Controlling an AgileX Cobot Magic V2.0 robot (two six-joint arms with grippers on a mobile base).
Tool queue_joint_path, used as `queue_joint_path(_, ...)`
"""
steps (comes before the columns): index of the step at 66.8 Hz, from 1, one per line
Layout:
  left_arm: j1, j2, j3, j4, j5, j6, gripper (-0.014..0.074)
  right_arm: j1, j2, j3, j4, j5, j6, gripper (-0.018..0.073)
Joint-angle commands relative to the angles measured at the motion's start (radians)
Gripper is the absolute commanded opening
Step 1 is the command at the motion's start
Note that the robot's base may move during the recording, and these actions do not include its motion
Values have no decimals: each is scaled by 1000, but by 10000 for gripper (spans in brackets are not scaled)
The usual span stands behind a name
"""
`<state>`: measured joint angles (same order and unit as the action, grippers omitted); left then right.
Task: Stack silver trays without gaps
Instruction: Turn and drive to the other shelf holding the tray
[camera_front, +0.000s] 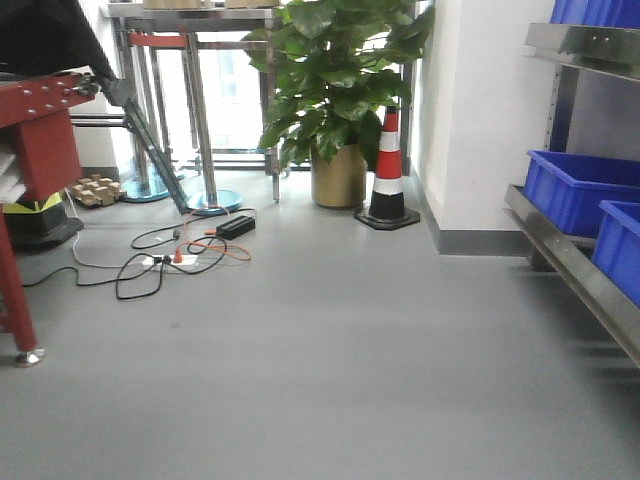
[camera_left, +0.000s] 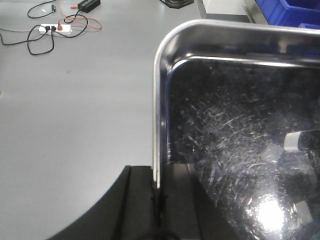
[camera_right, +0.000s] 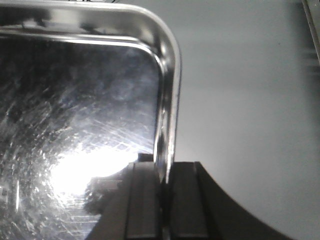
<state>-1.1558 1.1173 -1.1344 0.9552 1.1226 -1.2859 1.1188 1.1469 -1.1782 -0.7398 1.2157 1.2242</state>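
The left tool pinches the left rim of a shallow shiny stainless-steel tray, the right tool pinches the opposite rim; the tray hangs between them over the grey floor. Keep both tools level and matched so it nests flush

The front camera sits low and looks straight ahead over the grey floor toward a potted plant and a traffic cone, with blue bins at its right edge. Each wrist camera looks down along its own gripper, very close. The left gripper meets the left rim of the silver tray, and the right gripper meets its right rim. The left wrist and front views share the floor cables and the bins.
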Motion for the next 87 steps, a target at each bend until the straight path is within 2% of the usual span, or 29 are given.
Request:
queue_joint_path(1,-7,-3,-3,21,-41,-2,-16,7,-4,-5,-27,-76,-5,-6)
queue_joint_path(65,-7,-3,-3,21,-41,-2,-16,7,-4,-5,-27,-262,-5,-6)
queue_joint_path(87,-7,-3,-3,21,-41,-2,-16,7,-4,-5,-27,-268,-5,-6)
